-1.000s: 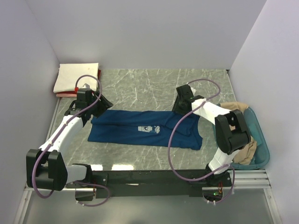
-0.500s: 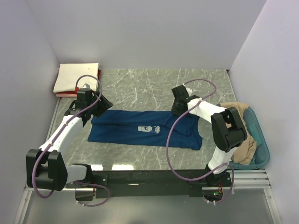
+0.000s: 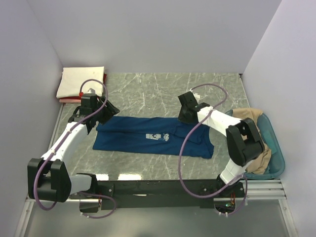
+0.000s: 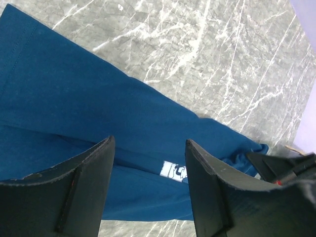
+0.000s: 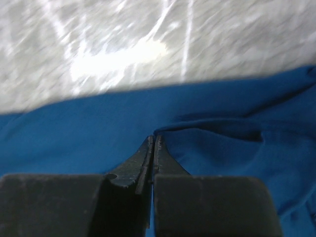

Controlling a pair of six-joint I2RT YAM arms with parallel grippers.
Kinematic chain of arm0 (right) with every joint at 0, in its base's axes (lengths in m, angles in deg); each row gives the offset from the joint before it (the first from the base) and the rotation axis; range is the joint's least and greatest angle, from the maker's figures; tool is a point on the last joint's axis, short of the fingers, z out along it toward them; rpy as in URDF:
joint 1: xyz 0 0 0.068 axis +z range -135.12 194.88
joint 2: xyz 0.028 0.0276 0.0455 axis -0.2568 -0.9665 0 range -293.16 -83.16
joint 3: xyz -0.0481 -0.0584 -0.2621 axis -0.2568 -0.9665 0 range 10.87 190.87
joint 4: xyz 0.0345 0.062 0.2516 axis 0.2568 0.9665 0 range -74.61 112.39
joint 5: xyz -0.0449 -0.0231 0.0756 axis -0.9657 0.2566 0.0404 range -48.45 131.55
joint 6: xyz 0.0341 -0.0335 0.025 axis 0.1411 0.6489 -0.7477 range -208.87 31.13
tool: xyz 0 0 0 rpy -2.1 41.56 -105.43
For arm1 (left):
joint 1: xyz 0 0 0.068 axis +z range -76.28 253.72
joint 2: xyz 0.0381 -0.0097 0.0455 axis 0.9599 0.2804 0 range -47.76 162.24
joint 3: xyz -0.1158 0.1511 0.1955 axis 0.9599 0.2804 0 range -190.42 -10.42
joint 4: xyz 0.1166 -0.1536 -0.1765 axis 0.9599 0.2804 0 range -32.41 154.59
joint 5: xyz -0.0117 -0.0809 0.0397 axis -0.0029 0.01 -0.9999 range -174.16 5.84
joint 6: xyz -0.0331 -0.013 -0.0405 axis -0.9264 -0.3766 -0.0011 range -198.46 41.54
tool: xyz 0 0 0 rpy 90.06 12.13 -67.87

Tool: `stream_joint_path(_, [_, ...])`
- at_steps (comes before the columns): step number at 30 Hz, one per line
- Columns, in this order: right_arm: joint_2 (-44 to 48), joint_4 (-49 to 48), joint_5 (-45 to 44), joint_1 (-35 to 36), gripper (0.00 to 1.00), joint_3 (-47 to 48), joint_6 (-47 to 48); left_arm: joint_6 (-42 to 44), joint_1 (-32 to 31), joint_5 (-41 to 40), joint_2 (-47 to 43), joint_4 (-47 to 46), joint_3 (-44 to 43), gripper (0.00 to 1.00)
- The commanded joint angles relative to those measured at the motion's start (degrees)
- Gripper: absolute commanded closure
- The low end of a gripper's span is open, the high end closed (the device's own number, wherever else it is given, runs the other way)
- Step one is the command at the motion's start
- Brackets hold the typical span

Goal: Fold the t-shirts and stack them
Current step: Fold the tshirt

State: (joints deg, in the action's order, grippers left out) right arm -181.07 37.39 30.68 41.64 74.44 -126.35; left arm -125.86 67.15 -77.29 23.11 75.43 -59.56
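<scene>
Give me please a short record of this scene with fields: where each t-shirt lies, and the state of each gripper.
blue t-shirt: spread on the table as a long narrow band, pale print facing up
cream t-shirt: folded, far left corner, on top of a red t-shirt
tan t-shirt: bunched in the teal tub, right side
left gripper: open, over the blue t-shirt's left end
right gripper: shut, tips at a crease near the blue t-shirt's far edge; whether cloth is pinched, cannot tell

Several t-shirts (image 3: 133, 136), one tub (image 3: 278, 150), two arms (image 3: 66, 140)
</scene>
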Motion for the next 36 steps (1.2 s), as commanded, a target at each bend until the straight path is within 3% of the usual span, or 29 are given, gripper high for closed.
stream_joint_path(1, [6.4,-0.2,0.76,2.23,1.0,-2.3,-2.6,0.73,-0.2,1.47,-1.88,-1.32,0.19,0.36])
stream_joint_path(12, [13.88,-3.71,0.07,15.58,1.0,-12.67,-12.69,0.29,-1.16,3.06,-2.4,-2.73,1.86,0.36])
stream_joint_path(19, [17.75,-8.46,-2.57,20.08,0.99,-18.3,-15.61,0.37,-4.76,3.76,-1.35,-3.87,3.26,0.39])
stream_joint_path(24, [21.7,-6.18,-3.89,20.17,0.67,-18.31,-12.8,0.99,-9.95,5.42,0.32,-6.15,4.23,0.39])
stream_joint_path(27, [25.04,-3.02,-5.91,19.12,0.54,-18.05,-11.05,2.13,-14.25,5.78,2.95,-7.03,3.62,0.41])
stream_joint_path(31, [27.51,-1.26,-2.59,11.05,0.53,-18.22,-7.18,3.54,-20.67,4.64,7.69,-7.82,1.34,0.48])
stream_joint_path(32, [27.25,-1.17,-1.27,6.33,0.53,-17.96,-5.09,3.54,-23.03,4.2,8.4,-8.26,0.98,0.49])
stream_joint_path(36, [23.12,0.23,0.77,-0.9,0.54,-14.27,0.2,3.98,-28.75,3.32,12.79,-9.41,-2.17,0.52])
